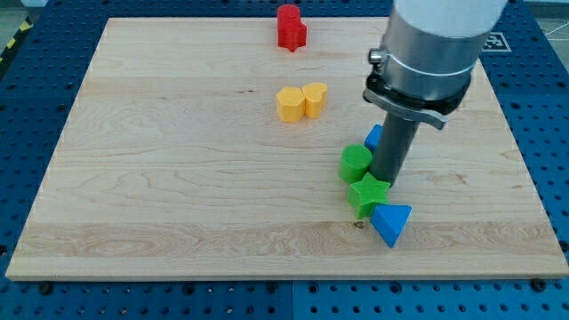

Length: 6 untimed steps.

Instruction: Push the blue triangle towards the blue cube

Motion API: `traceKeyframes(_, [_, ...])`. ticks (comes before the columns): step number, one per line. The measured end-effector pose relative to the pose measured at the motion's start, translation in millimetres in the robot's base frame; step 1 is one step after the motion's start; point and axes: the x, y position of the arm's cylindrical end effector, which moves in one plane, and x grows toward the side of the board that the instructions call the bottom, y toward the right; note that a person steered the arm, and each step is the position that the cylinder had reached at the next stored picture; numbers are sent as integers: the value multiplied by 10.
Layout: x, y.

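Observation:
The blue triangle (391,221) lies near the view's bottom right, touching the lower right of a green star (367,194). The blue cube (374,137) is mostly hidden behind the dark rod; only its left corner shows, just above a green cylinder (356,163). My tip (384,182) is down on the board at the right side of the green cylinder, right above the star and a short way above the blue triangle.
A yellow hexagon (289,104) and a yellow heart (315,98) sit together above the centre. Two red blocks (291,28) stand at the top edge. The wooden board (178,178) ends at blue perforated table.

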Motion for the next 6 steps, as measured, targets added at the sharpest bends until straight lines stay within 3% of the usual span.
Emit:
traceKeyframes(3, [48,444])
traceKeyframes(6, [993,687])
